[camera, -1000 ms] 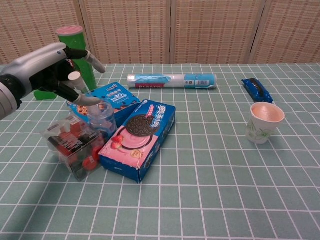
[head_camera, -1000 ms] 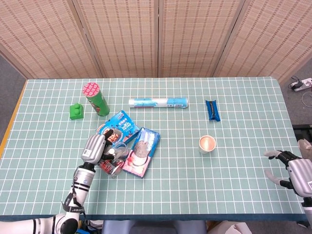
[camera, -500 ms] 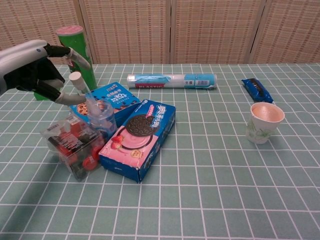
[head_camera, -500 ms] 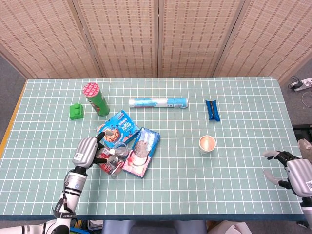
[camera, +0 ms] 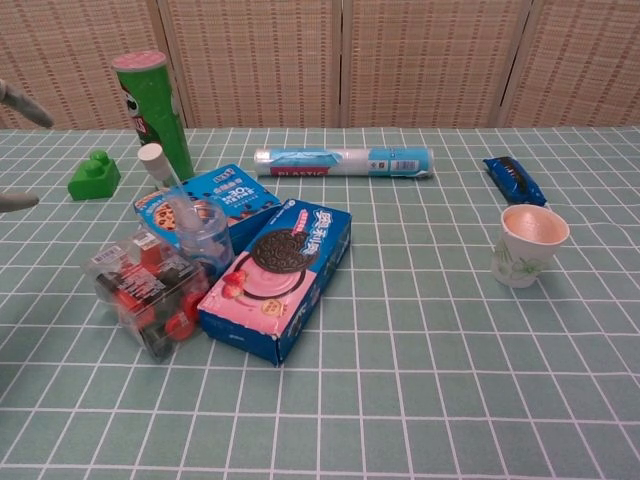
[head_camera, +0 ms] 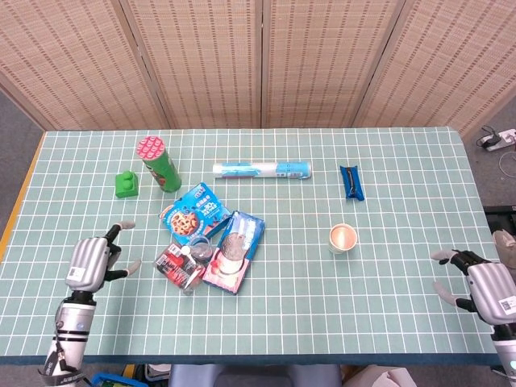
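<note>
Here the left robot hand [head_camera: 90, 260] hovers with fingers spread, holding nothing, beside the clear snack pack [head_camera: 179, 268] off to its right on the bench [head_camera: 322, 322]. The right robot hand [head_camera: 484, 289] likewise hangs empty, fingers apart, well away from the paper cup [head_camera: 343, 238].

A table [head_camera: 387, 266] is covered with a pale green cloth [head_camera: 266, 322] marked by a white grid of squares. An orange-yellow strip [head_camera: 18, 205] is seen along the table's left edge, where the cloth ends. Behind the far edge, a folding screen [head_camera: 266, 60] of woven, tan reed panels is set up, its sections divided by light vertical frames [head_camera: 262, 63]. Grey floor [head_camera: 20, 133] is visible beyond the far left corner and to the right of the table. On the floor near the far right corner, a white power strip [head_camera: 501, 139] with cables is seen. The scene is lit evenly, with only soft shadows.
</note>
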Robot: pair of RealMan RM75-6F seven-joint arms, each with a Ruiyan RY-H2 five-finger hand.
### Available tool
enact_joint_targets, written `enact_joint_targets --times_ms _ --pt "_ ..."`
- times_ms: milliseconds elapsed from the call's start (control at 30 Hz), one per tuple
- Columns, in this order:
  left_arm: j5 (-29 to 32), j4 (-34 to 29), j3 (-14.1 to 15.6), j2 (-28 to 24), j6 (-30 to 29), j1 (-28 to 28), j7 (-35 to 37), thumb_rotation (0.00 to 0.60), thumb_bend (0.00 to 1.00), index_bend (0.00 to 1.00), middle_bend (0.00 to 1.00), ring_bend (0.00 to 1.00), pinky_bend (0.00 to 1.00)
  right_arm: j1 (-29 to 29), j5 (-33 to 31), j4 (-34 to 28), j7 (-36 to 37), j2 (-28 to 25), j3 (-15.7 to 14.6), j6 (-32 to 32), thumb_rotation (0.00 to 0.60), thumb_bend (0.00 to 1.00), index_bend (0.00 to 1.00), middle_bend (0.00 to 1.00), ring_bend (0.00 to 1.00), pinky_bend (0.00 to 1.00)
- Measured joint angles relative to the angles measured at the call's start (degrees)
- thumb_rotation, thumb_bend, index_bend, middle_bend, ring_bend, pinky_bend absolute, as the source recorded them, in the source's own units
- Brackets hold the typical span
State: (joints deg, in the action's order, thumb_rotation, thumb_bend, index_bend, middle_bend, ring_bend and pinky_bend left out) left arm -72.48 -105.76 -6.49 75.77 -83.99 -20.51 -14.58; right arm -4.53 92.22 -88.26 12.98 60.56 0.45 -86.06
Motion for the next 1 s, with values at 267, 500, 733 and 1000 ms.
enact_joint_targets --times_ms 267,500,733,1000 --pt "-5.76 5.33 2.96 -3.62 -6.38 5.84 5.46 0.6 0.08 0.37 1.0 0.93 1.0 -0.52 -0.9 -0.85 -3.03 0.72 0.02 1.79 0.6 0.21 0.37 0.44 0.39 0.6" --pt "-8.18 8.2 6.48 -7.18 -6.47 8.99 2.87 0.6 0.09 0.37 1.0 0.9 1.0 -0.75 -1.68 -1.44 -5.16 1.33 0.13 2.61 0.6 0.21 0.37 0.44 0.39 0.6" --pt "-12.03 12.45 7.83 -6.97 -5.6 9.87 2.41 0.6 0.09 0.37 1.0 0.88 1.0 -0.97 -2.43 -1.84 -6.82 1.76 0.32 3.32 0.6 0.21 0.37 0.44 0.39 0.6" --pt "-14.28 15.91 7.59 -4.7 -4.78 10.17 3.99 0.6 0.09 0.37 1.0 0.88 1.0 -0.94 -2.53 -1.54 -5.65 1.46 0.33 3.37 0.6 0.21 0.37 0.44 0.39 0.6"
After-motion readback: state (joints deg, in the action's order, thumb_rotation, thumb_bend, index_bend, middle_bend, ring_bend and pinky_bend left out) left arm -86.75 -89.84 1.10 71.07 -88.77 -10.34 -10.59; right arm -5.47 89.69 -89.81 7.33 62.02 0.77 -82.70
